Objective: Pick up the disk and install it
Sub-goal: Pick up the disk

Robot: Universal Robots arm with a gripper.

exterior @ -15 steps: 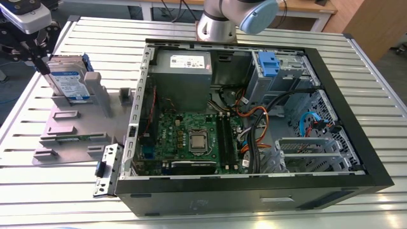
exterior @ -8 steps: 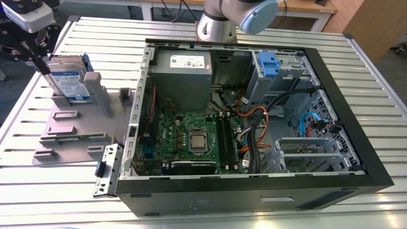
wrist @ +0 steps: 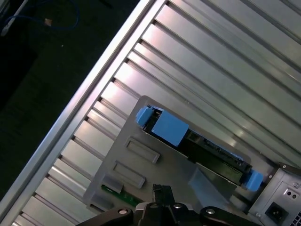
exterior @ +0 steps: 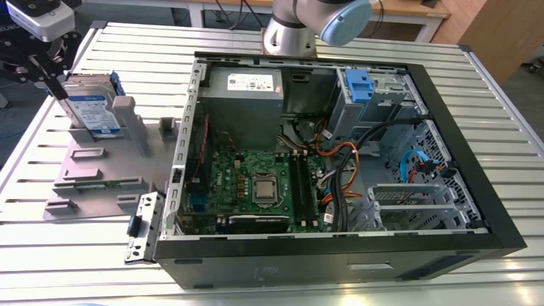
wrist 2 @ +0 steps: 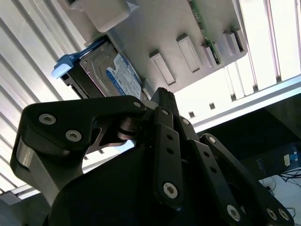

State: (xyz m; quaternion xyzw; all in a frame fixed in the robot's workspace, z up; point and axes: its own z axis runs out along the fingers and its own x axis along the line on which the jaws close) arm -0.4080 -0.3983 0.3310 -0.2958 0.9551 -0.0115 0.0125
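The tool [wrist 2: 162, 94] is hanging clenched on nothing, its tip close by the disk [wrist 2: 117, 75], which is standing on edge in the grey holder [exterior: 98, 172] on the counter [exterior: 76, 255], beside the open computer case [exterior: 476, 229]. Pickup and installing are both remaining.

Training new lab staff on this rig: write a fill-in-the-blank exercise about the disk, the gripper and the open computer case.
1. The disk sits in a plastic frame coloured ____.
2. The grey holder carrying the disk stands on the exterior view's ____ of the computer case.
3. The gripper is nearest to the ____.
Missing words: blue; left; disk.
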